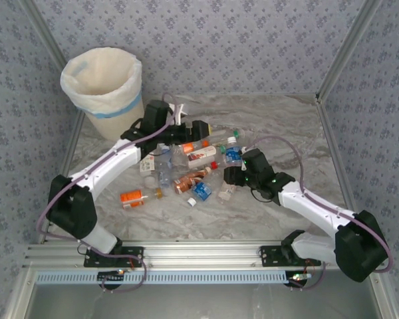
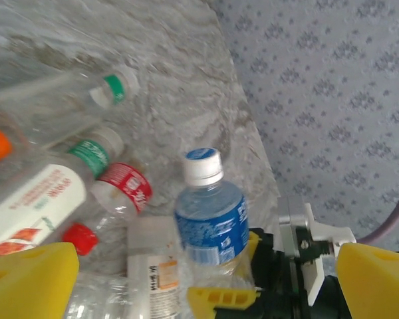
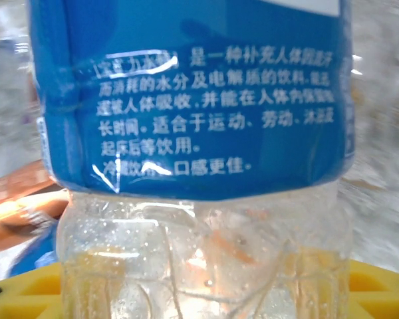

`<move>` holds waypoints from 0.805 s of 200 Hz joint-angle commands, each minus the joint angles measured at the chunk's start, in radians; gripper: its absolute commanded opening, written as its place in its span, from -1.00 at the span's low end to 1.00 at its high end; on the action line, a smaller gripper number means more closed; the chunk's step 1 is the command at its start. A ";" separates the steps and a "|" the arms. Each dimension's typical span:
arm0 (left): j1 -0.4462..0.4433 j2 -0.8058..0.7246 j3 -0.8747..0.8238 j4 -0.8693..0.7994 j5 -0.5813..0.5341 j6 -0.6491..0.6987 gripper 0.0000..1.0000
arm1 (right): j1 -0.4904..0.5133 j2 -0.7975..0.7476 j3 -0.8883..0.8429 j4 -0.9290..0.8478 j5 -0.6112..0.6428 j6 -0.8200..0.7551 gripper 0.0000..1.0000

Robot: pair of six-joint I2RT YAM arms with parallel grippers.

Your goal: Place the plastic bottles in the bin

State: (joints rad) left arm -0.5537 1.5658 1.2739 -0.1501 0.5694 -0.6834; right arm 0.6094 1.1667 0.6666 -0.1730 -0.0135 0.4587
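Blue-labelled bottle (image 2: 209, 226) stands upright at the right of the heaped plastic bottles (image 1: 186, 166) because the right gripper (image 1: 231, 171) is clamped on its clear base, seemingly to carry it to the bin (image 1: 120, 100) at far left, while the left gripper (image 1: 209, 131) hovers, fingers apart.

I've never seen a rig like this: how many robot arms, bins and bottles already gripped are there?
Robot arms: 2 (left arm, right arm)
Cream bin: 1
Bottles gripped: 1 (blue-labelled bottle, in the right gripper)
Total: 4
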 commanded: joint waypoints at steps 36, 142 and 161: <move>-0.044 0.074 0.103 0.027 0.064 -0.019 0.83 | 0.061 0.015 0.077 0.115 -0.164 -0.150 0.08; -0.057 0.105 0.120 -0.002 0.003 -0.055 -0.40 | 0.118 0.056 0.129 0.163 -0.126 -0.140 0.10; -0.057 0.096 0.115 -0.012 0.004 -0.053 -0.54 | 0.121 0.056 0.128 0.172 -0.113 -0.126 0.11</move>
State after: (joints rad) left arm -0.5957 1.6592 1.3666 -0.1596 0.5270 -0.7429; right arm 0.7223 1.2121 0.7658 -0.0429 -0.1555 0.3099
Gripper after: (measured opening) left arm 0.303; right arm 0.633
